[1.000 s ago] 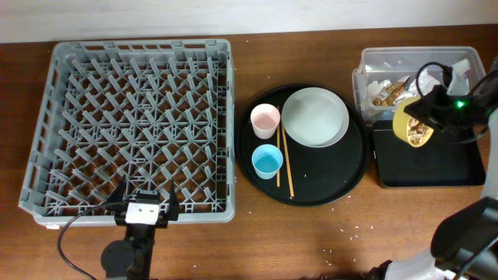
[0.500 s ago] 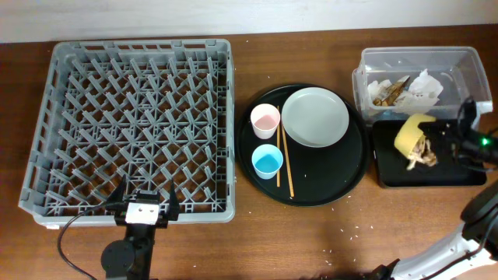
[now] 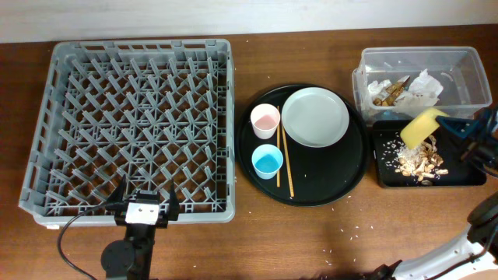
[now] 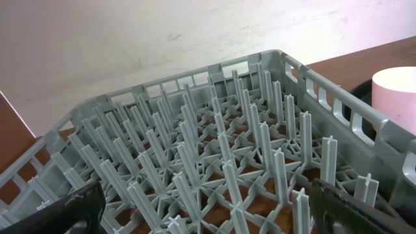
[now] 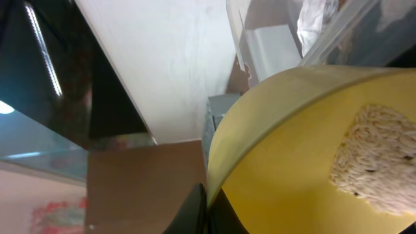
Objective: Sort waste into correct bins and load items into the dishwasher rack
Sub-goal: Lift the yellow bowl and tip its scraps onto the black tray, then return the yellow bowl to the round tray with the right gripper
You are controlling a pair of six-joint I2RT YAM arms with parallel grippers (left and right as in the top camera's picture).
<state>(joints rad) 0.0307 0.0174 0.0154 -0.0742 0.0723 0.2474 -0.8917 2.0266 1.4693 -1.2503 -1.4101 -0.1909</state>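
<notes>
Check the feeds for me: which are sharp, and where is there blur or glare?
Overhead: evenly lit and sharp. Left wrist: dishwasher rack crisp mid-frame, nearest pegs and pincer fingers soft. Right wrist: yellow bowl fills the frame, soft; light streak upper left.

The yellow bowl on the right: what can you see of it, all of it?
The yellow bowl looks like smooth plastic. It is tipped steeply on its side over the shallow black tray, its rim gripped by the right hand. Beige-brown food scraps lie on the tray below its mouth. The right wrist view shows a patch of beige residue stuck inside. Whether it touches the tray cannot be told.
</notes>
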